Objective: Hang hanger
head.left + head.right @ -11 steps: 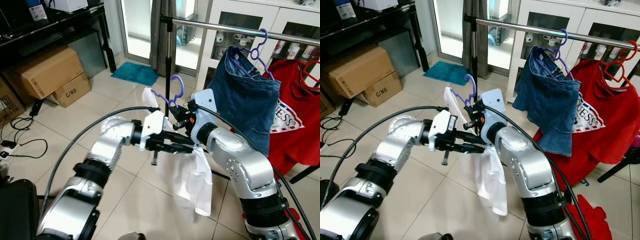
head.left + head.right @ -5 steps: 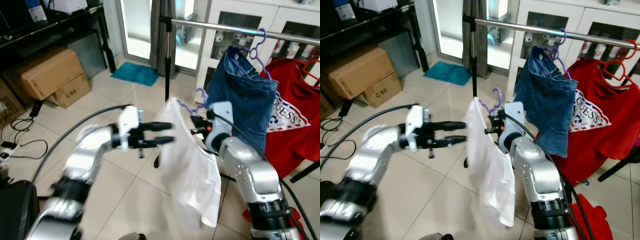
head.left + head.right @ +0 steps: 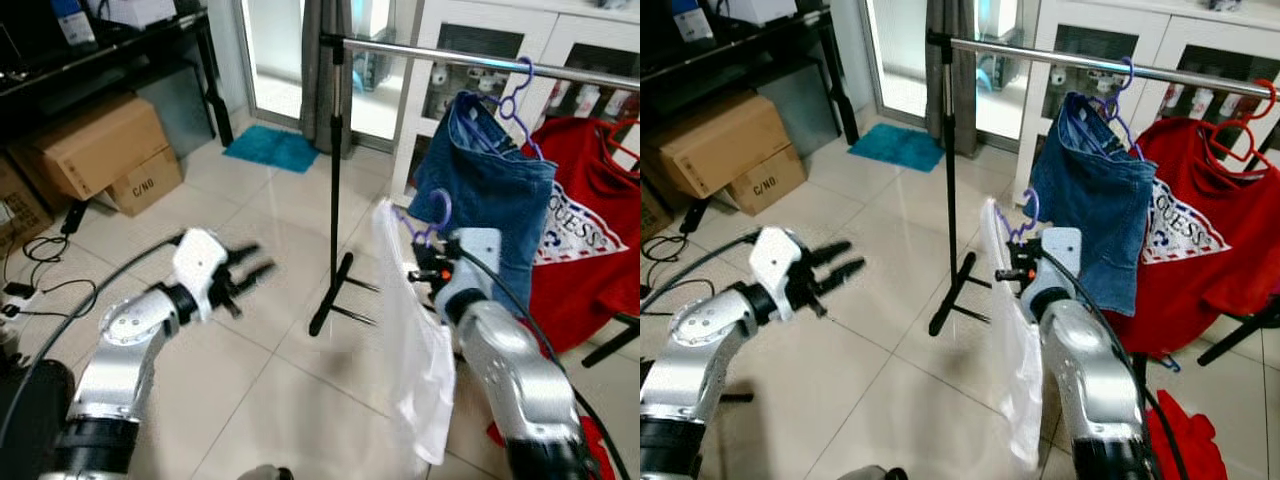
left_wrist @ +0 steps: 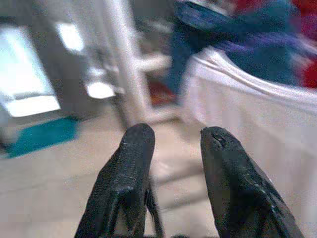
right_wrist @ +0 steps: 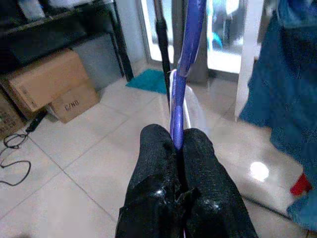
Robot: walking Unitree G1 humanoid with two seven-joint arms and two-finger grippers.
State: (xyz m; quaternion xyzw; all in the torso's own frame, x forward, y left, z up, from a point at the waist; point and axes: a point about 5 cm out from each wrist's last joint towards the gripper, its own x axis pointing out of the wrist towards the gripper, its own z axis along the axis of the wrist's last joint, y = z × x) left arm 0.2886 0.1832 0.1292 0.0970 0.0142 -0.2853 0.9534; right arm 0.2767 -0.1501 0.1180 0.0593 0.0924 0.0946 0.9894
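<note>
Left tool (image 3: 250, 270): its two black fingers are spread and empty over the tiled floor (image 3: 270, 400) at left; it has let go of the garment it was bracing a second ago and drawn back toward the cardboard boxes (image 3: 95, 150).
Right tool (image 5: 171, 144): fingers pressed together on the stem of the purple hanger (image 3: 432, 215), which alone now carries the load.
Task's thing: the purple hanger, with a white shirt (image 3: 415, 350) draped from it, is held up at centre right, just beside the denim garment (image 3: 490, 205) and below the steel rail (image 3: 430, 55); it has swung right, closer to the rack, since a second ago.
What that means: the handover looks complete, and the hook appears ready to be lifted over the bare stretch of rail; hanging is not yet done.
Count, left to right: three cardboard boxes; one teal mat (image 3: 270, 148); one clothes rack with one upright pole (image 3: 335, 170); one white shirt; two purple hangers, one in the tool and one on the rail (image 3: 515, 95); one denim garment; one red T-shirt (image 3: 590, 240).
Risk: the loose shirt may sway and snag on the denim.
</note>
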